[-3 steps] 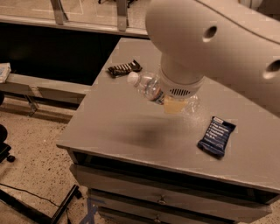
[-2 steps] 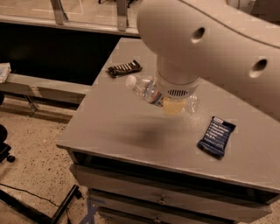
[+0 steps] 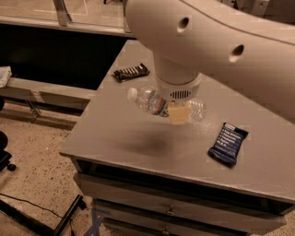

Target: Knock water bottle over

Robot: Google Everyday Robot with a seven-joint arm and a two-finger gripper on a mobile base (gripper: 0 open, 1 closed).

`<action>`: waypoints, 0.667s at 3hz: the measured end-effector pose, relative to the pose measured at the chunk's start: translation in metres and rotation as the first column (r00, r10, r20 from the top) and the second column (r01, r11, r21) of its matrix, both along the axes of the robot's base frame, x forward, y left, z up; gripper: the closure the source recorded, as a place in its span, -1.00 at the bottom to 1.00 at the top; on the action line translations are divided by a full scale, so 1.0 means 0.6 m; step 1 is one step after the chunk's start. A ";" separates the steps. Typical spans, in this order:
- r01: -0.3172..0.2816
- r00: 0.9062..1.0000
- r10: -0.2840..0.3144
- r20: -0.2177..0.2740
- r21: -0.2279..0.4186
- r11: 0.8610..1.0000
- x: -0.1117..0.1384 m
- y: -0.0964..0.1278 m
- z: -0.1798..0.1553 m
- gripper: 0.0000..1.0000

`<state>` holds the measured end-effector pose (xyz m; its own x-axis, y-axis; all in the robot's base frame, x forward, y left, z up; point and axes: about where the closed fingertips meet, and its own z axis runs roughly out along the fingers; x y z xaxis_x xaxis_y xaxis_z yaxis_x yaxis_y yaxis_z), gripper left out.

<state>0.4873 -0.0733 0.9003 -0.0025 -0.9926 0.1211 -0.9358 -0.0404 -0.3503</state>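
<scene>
End effector (image 3: 179, 113) over tilted water bottle (image 3: 150, 100).

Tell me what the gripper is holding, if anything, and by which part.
The water bottle. The gripper is holding the water bottle, between its label and base.

This looks like a work room in an office or a robot lab, not a home. The gripper (image 3: 179, 115) hangs from a big white robot arm (image 3: 207, 41) over a plain grey table (image 3: 120, 138) with drawers (image 3: 138, 193) under it. Down and to the left of the gripper there is a hard speckled floor (image 3: 41, 152) with a thin black cable (image 3: 27, 203) lying on it and a black wheel foot (image 3: 5, 159), and far behind the gripper stands a metal post (image 3: 61, 11).
</scene>
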 end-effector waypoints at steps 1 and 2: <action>-0.021 0.999 0.020 -0.048 -0.023 1.000 0.000 0.001 -0.008 1.00; -0.034 0.996 0.030 -0.088 -0.036 0.999 0.000 0.000 -0.014 1.00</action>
<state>0.4873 -0.0731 0.8919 0.0415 -0.9868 0.1563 -0.9606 -0.0824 -0.2653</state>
